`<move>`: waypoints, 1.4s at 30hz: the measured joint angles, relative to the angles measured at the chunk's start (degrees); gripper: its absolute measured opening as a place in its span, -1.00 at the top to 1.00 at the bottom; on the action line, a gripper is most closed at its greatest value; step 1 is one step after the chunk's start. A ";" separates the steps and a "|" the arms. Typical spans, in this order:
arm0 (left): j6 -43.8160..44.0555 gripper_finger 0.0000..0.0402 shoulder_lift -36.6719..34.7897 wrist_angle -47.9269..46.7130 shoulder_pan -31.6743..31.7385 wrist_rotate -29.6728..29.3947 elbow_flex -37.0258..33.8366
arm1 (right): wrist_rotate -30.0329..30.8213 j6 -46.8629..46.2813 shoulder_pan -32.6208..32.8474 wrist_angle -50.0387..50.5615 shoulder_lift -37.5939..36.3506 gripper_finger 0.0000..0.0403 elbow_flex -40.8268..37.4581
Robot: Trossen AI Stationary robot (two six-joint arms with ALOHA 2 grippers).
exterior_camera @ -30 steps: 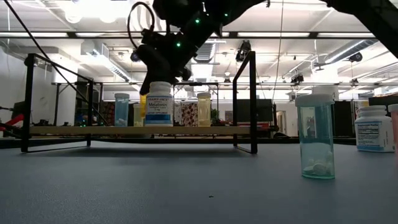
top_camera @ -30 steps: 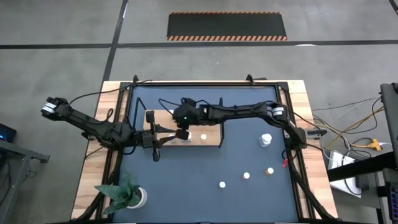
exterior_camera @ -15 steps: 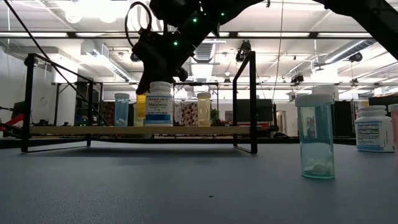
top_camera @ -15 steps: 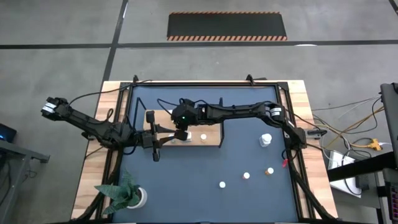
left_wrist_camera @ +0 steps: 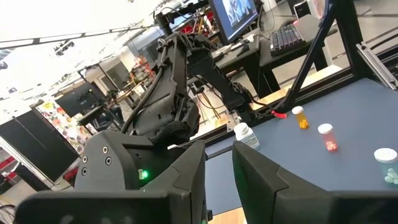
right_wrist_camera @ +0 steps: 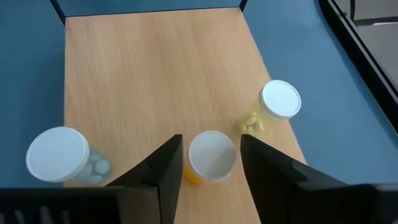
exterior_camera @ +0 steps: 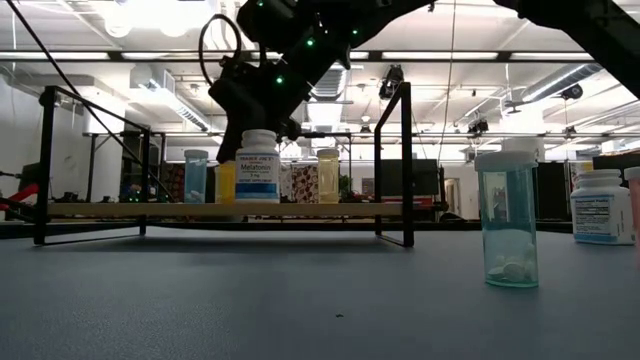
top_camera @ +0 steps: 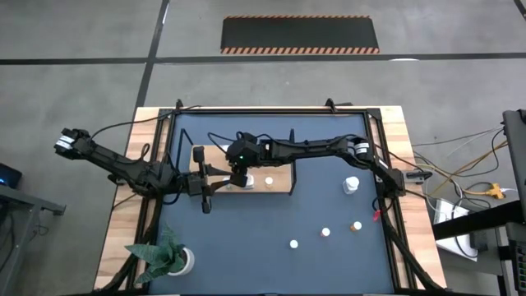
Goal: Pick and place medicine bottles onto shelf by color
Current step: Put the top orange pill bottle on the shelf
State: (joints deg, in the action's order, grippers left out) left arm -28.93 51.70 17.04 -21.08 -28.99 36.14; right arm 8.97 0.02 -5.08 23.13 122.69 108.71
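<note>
Now: placing step | right gripper [right_wrist_camera: 210, 163] above shelf [right_wrist_camera: 155, 68], fingers apart around white-capped orange bottle [right_wrist_camera: 211, 155] standing on it, seemingly released | left gripper [top_camera: 203, 191] waits above shelf, nearly closed, empty | next: lift clear, fetch another bottle.

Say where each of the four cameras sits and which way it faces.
High: overhead, looking straight down; both arms over the shelf.
Low: table height, looking level; right hand above the shelf.
Left wrist: past the left hand across the table.
Right wrist: down past its fingers at the board.
Shared: the yellow-pill bottle, also in the low view.
</note>
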 joint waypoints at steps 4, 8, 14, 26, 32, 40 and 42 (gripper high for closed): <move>0.01 0.68 0.00 -0.02 0.00 0.01 0.00 | 0.02 0.06 -0.19 0.19 -0.21 0.14 0.00; 0.01 0.68 0.00 -0.07 0.00 0.00 -0.02 | 0.02 1.11 -0.22 0.86 -1.53 0.10 -0.02; 0.46 0.68 0.02 -0.52 0.00 0.00 -0.07 | 0.02 4.57 -0.20 13.60 -4.46 0.11 4.49; 5.99 0.68 2.61 -1.22 0.48 -1.62 -0.07 | 0.04 2.19 3.60 24.30 -30.12 0.39 -18.38; 10.62 0.68 5.96 -1.07 2.05 -5.22 0.97 | 0.00 3.14 8.99 9.47 -44.91 0.55 -38.66; 29.13 0.74 8.91 -11.03 9.95 -6.33 2.75 | 0.02 3.62 14.07 -1.19 -60.21 0.73 -54.99; 36.64 0.82 9.19 -18.73 12.94 -3.66 3.48 | 0.02 3.62 14.78 -4.02 -63.29 0.76 -58.42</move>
State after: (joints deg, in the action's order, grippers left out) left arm 7.72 60.89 -1.70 -8.14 -32.65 39.62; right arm 8.99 3.64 9.69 19.11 59.41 50.28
